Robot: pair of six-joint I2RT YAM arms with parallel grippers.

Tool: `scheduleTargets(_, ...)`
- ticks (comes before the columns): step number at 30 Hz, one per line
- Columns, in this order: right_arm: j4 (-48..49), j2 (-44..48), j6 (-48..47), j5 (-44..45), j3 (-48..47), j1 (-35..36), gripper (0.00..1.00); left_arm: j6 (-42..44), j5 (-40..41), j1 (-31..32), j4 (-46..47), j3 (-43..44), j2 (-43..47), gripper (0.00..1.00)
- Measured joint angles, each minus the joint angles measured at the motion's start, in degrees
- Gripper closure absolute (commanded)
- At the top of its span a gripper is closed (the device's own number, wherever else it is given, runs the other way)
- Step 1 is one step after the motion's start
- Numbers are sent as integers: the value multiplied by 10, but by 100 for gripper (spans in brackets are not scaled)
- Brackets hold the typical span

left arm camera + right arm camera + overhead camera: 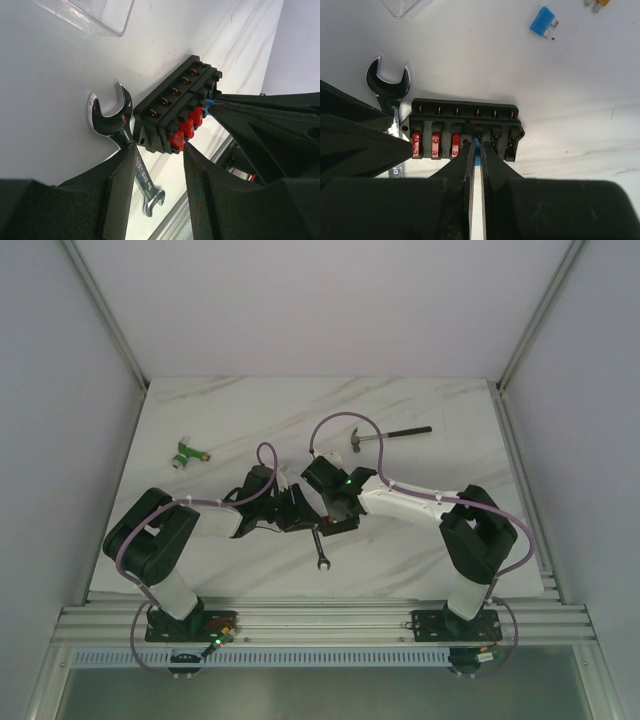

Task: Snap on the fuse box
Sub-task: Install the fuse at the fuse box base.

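The fuse box lies on the surface just ahead of the right pincer, long axis crosswise to it, that pincer pinched narrow on a blue fuse at a middle slot, while the left pincer, half spread, is just short of the box's end.

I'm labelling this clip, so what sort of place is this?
Probably a robot lab test cell: white panel walls on aluminium framing, a marble-patterned tabletop, and staged tools, a hammer, wrench and fuse box.
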State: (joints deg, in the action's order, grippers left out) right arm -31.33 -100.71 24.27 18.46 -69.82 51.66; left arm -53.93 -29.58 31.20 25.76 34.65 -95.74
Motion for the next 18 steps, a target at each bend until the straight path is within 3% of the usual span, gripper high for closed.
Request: scheduleTargets(18, -2, -3, 10, 13, 0, 1, 100, 0, 0, 0, 0, 0, 0, 49)
